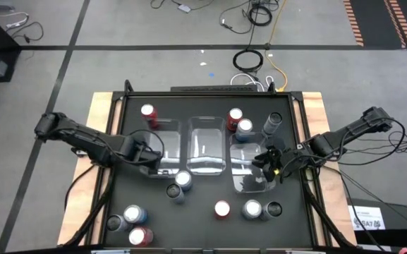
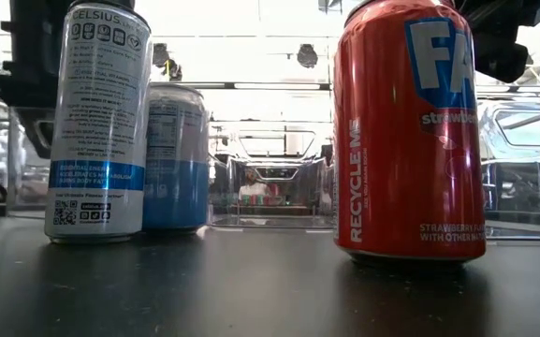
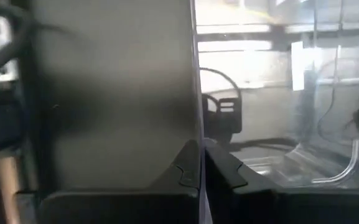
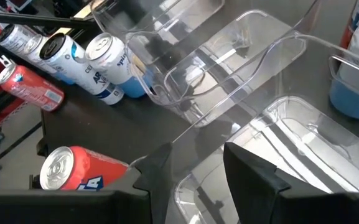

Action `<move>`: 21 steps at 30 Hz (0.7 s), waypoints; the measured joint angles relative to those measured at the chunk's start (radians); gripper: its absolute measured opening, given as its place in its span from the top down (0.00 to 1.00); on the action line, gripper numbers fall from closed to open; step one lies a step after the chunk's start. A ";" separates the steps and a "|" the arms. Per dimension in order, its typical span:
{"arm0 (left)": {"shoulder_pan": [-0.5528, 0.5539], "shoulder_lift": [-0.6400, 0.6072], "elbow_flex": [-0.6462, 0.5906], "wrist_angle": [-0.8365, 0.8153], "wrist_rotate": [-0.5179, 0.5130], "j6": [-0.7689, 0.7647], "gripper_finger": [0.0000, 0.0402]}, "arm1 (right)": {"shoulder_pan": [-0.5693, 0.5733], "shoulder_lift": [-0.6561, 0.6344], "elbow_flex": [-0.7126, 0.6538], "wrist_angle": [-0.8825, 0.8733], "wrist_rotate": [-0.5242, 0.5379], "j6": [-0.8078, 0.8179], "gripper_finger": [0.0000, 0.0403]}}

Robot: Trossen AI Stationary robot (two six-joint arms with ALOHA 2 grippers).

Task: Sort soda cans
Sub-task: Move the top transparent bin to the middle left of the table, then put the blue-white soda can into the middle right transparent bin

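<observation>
Sorting barely started, judging by the layout. Three clear bins [image 1: 207, 144] are lined up mid-worktop [image 1: 203, 226]; no can is seen inside any of them.

Soda cans are scattered loose around the bins:
- far side: a red can [image 1: 149, 113] to the left, then a red can [image 1: 235, 116], a blue can [image 1: 244, 128] and a dark can [image 1: 273, 122] to the right
- just in front of the bins: a silver-blue pair [image 1: 180, 182]
- near edge: a left cluster [image 1: 131, 222], plus a red can [image 1: 222, 209], a silver one [image 1: 252, 209] and a dark one [image 1: 274, 209]

Left end effector [image 3: 201, 163]: fingers pressed together on the thin wall of the left bin [image 1: 166, 144], so a bin is pinched, not a can.

Right end effector [image 4: 195, 163]: fingers partly spread, hovering above the right bin [image 4: 303, 124]; no can between them. No bin wall is clamped there.

All cans are left to be sorted.
</observation>
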 joint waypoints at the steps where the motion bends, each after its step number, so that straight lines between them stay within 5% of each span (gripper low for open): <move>1: 0.001 0.001 -0.003 0.004 -0.006 0.013 0.96 | 0.000 0.000 0.000 0.000 0.000 0.000 0.66; 21: 0.012 -0.004 0.031 0.001 0.001 -0.022 0.74 | 0.000 -0.018 0.000 0.008 0.003 0.025 0.66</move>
